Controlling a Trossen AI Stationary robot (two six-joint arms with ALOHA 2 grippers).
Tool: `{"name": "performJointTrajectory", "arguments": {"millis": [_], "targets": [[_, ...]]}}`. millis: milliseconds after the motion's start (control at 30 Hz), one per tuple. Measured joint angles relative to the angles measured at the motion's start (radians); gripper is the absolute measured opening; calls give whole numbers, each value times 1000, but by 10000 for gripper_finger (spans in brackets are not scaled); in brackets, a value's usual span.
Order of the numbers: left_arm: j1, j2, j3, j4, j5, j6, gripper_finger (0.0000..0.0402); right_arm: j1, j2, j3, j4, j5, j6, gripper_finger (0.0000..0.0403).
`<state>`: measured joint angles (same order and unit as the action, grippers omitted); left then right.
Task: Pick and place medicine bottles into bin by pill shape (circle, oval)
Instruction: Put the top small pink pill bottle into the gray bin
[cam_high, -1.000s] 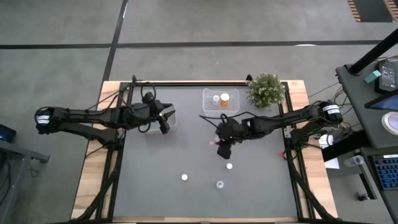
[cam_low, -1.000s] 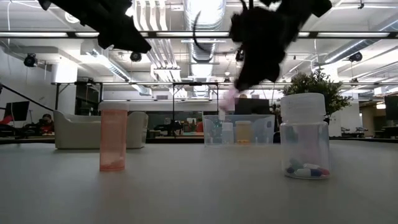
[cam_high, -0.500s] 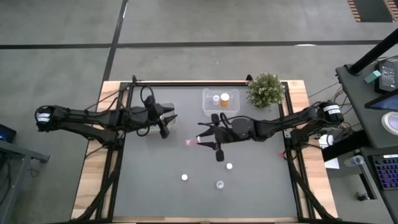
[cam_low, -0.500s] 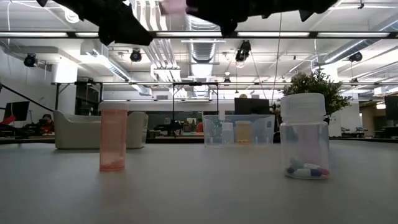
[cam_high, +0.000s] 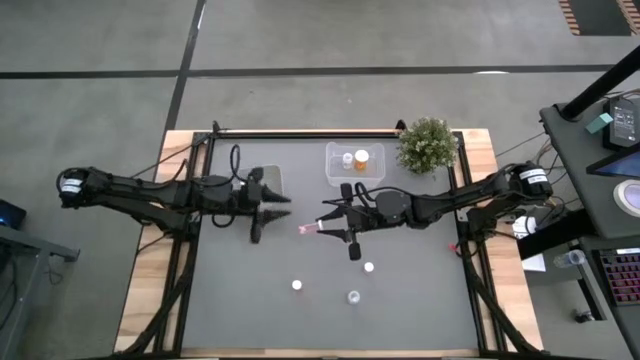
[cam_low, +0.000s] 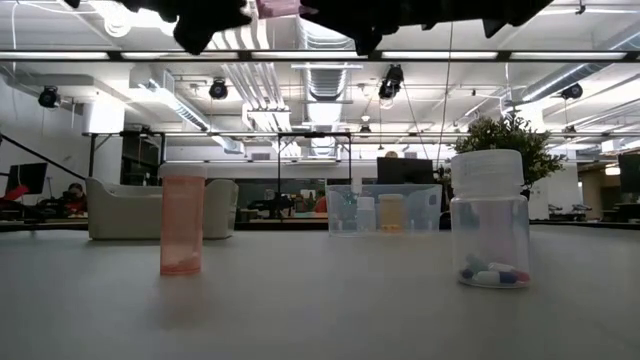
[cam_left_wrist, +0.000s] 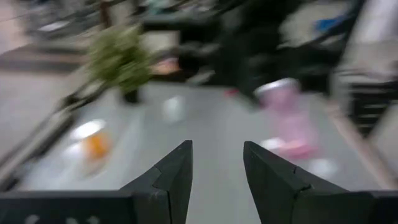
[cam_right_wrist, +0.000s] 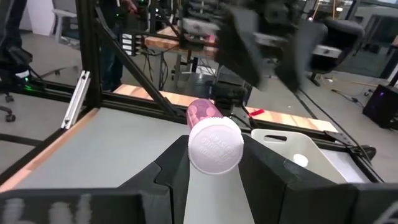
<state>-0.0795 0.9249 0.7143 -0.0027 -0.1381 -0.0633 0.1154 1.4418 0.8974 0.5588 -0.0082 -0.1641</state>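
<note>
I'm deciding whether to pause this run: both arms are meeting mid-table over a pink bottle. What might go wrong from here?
1. The right gripper holds the pink bottle sideways, high above the table; a slip could drop it.
2. The left gripper is open and faces the bottle closely; a misjudged handover may make the fingers collide.
3. Three small bottles stand below the right arm; a fall could topple them.

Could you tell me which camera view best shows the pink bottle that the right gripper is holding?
The right wrist view: the pink bottle fills the middle, white cap toward the camera, clamped in the right gripper. The high view shows only a small pink speck; the low view just its edge at the top; the left wrist view a blur.
</note>
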Motion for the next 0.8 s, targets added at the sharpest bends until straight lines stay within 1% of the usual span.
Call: {"name": "performJointTrajectory", "arguments": {"millis": [67,167,300,500,600,667,800], "targets": [[-5,-3,-1,35,68,15,128,0,0,0,0,0,-2,115],[-17,-12,1,72,115,42,130,0,0,0,0,0,-4,117],[-23,20,-6,118,122,46,153,0,0,0,0,9,-5,116],[-23,122,-8,169,110,17,223,0,0,0,-1,11,-9,118],[-27,164,-8,174,111,17,248,-2,0,0,-7,16,-4,119],[-27,185,-7,182,124,17,256,-2,0,0,-8,30,-3,119],[-27,212,0,180,138,16,257,-3,0,0,-7,36,-4,120]]}}
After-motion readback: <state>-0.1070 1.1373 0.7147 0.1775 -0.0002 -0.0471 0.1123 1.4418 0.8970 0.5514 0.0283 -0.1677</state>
